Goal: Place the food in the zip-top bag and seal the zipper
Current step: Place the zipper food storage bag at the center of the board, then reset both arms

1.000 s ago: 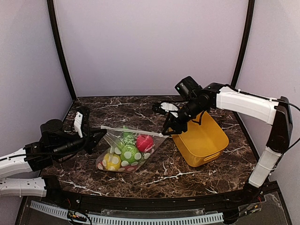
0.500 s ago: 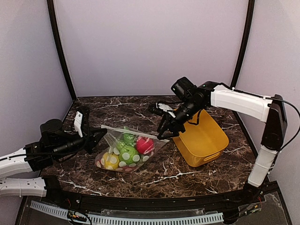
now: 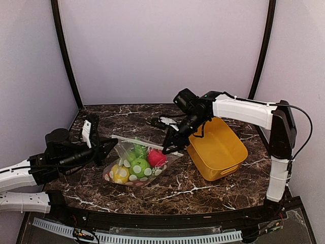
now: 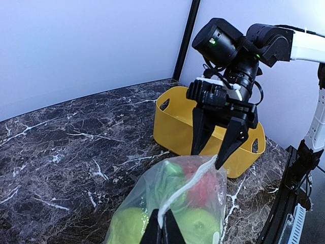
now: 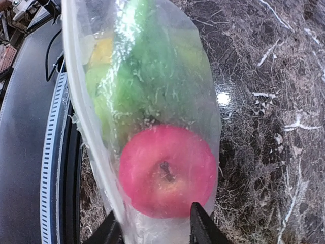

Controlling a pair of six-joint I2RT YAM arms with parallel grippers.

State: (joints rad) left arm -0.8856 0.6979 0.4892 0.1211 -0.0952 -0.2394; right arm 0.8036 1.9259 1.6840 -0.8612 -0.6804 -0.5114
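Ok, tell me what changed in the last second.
The right gripper slid left along the zipper of the zip-top bag, away from the yellow basket, jaws open astride it. The left gripper stays shut on the bag's left corner. Bag, food and basket have not moved.

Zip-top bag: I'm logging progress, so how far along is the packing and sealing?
Done: the food sits inside the zip-top bag, and the yellow basket looks empty. In hand: the left pincer pinches one end of the zipper, and the open right pincer straddles the other. Left: pressing the zipper shut along its length.
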